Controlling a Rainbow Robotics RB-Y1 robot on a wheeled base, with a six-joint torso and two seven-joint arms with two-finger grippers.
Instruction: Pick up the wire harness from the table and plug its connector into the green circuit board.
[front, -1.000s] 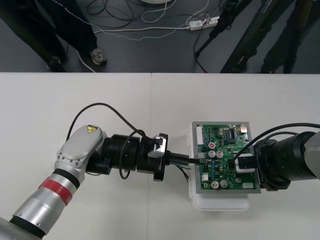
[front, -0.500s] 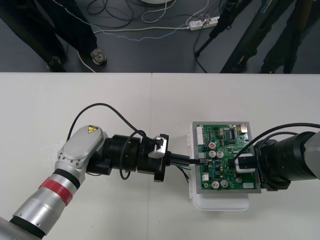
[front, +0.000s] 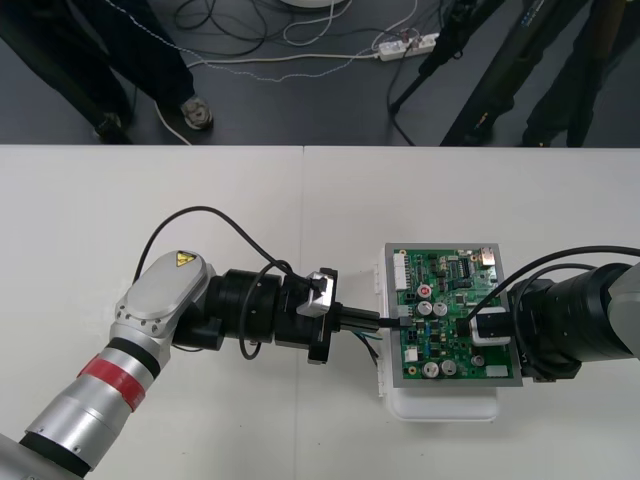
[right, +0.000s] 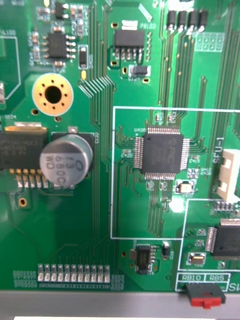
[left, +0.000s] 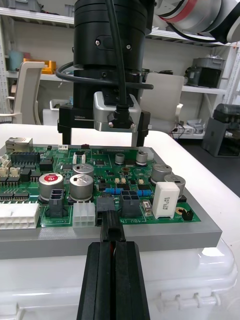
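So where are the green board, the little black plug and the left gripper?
green board (front: 440, 300), front view, its upper face
black plug (left: 107, 212), left wrist view, its body
left gripper (left: 114, 245), left wrist view, between its fingertips

left arm: silver links, red ring, yellow warning sticker (triangle mark) | black wrist, looping black cable | left claw: flat black fingers | right arm: black cylinder, thin black cable, grey camera block

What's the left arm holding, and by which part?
Left gripper is shut on the wire harness, jaws right behind its black plug, which sits at the edge of the green circuit board.
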